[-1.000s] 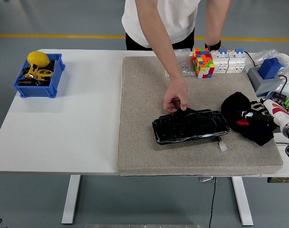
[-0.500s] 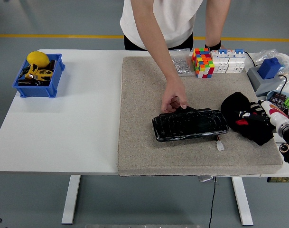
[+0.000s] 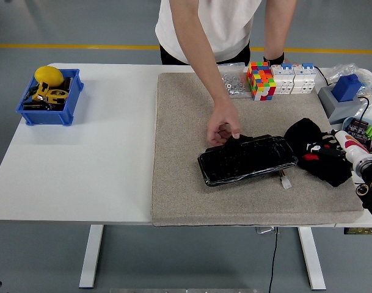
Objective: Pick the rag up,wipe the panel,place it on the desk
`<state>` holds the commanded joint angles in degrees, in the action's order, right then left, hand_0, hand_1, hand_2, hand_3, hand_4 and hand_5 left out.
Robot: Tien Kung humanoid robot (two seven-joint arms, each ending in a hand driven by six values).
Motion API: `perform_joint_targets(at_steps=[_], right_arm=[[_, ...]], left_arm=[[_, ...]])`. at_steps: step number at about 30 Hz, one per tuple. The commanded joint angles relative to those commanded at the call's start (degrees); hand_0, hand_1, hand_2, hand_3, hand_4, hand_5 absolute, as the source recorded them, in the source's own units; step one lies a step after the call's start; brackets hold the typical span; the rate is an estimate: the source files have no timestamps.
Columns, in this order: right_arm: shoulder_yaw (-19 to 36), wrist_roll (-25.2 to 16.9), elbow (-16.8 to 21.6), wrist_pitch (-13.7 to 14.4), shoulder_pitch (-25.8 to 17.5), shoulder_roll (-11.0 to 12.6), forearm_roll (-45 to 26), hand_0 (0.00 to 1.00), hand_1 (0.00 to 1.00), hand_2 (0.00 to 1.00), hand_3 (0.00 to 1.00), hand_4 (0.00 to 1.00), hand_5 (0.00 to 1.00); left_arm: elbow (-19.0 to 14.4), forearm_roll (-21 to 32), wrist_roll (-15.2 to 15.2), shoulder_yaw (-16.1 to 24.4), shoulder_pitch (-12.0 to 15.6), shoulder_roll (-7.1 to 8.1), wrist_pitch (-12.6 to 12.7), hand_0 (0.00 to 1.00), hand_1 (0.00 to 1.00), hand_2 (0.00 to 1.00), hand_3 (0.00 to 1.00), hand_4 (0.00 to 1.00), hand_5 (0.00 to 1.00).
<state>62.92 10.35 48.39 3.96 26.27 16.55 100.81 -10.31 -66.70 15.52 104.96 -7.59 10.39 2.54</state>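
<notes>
A black rag (image 3: 314, 151) lies bunched on the right side of the grey mat (image 3: 179, 177). Left of it lies the panel, a black keyboard (image 3: 247, 160), slightly askew, with a small white plug at its right end. A person's hand (image 3: 224, 128) reaches from the far side and rests on the keyboard's upper left edge. My right arm (image 3: 364, 170) comes in at the right edge; its hand (image 3: 341, 155) sits at the rag's right side, black against black, so its grip is unclear. My left arm is out of view.
A blue bin (image 3: 50, 99) with yellow items stands at the far left. Along the mat's back edge are a bag of small parts (image 3: 233, 82), a colourful cube (image 3: 261, 80) and white blocks (image 3: 294, 78). A blue-grey device (image 3: 344, 94) and cables crowd the right edge.
The person's hand has turned the keyboard a little, its right end now farther from me. My right arm has shifted slightly down and left.
</notes>
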Motion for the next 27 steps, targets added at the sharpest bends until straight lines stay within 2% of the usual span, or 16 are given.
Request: perform_joint_targets(at_steps=[1, 6, 7, 12, 13, 18, 19, 24, 25, 27], right_arm=[[-0.1, 0.1, 0.0, 0.2, 0.1, 0.0, 0.0, 0.722, 0.705, 0.749, 0.804, 0.998, 0.674], [-0.7, 0.2, -0.3, 2.0, 0.3, -0.4, -0.4, 0.722, 0.705, 0.749, 0.804, 0.998, 0.674], [-0.7, 0.1, -0.3, 2.3, 0.4, -0.5, -0.5, 0.610, 0.643, 0.689, 0.746, 0.998, 0.630], [-1.0, -0.2, -0.6, 3.2, 0.8, -0.9, -1.2, 0.610, 0.643, 0.689, 0.746, 0.998, 0.630], [-1.1, -0.3, -0.6, 3.3, 0.8, -1.0, -1.4, 0.550, 0.602, 0.652, 0.712, 0.998, 0.566], [-1.1, -0.4, -0.9, 3.6, 1.0, -1.0, -2.0, 0.550, 0.602, 0.652, 0.712, 0.998, 0.566], [-1.0, -0.4, -0.9, 3.6, 1.0, -1.0, -2.1, 0.455, 0.549, 0.602, 0.673, 0.998, 0.477], [-0.9, -0.6, -1.3, 3.9, 1.1, -0.9, -2.6, 0.455, 0.549, 0.602, 0.673, 0.998, 0.477], [-0.9, -0.7, -1.4, 3.9, 1.1, -0.9, -2.8, 0.379, 0.511, 0.556, 0.593, 0.998, 0.443], [-0.8, -0.7, -1.6, 4.0, 1.1, -0.8, -3.0, 0.379, 0.511, 0.556, 0.593, 0.998, 0.443]], left_arm=[[0.0, 0.0, 0.0, 0.0, 0.0, 0.01, 0.0, 0.686, 0.728, 0.731, 0.607, 0.669, 0.628], [0.0, 0.1, 0.0, -0.2, 0.1, 0.01, 0.0, 0.686, 0.728, 0.731, 0.607, 0.669, 0.628], [0.0, 0.1, 0.0, -0.2, 0.1, 0.02, 0.0, 0.684, 0.728, 0.731, 0.608, 0.668, 0.626], [0.0, 0.0, 0.0, -0.1, 0.0, 0.04, 0.0, 0.684, 0.728, 0.731, 0.608, 0.668, 0.626], [0.0, 0.0, 0.0, -0.1, 0.0, 0.04, 0.0, 0.684, 0.730, 0.731, 0.607, 0.669, 0.627], [0.0, -0.2, 0.0, 0.2, 0.0, -0.02, 0.0, 0.684, 0.730, 0.731, 0.607, 0.669, 0.627], [0.0, -0.2, 0.0, 0.3, 0.0, -0.03, 0.0, 0.684, 0.729, 0.731, 0.607, 0.668, 0.628], [0.0, -0.4, 0.0, 0.4, -0.1, -0.03, 0.0, 0.684, 0.729, 0.731, 0.607, 0.668, 0.628], [0.0, -0.4, 0.0, 0.4, -0.1, -0.01, -0.1, 0.685, 0.729, 0.731, 0.607, 0.668, 0.627], [0.0, -0.4, 0.0, 0.5, -0.2, -0.01, -0.1, 0.685, 0.729, 0.731, 0.607, 0.668, 0.627]])
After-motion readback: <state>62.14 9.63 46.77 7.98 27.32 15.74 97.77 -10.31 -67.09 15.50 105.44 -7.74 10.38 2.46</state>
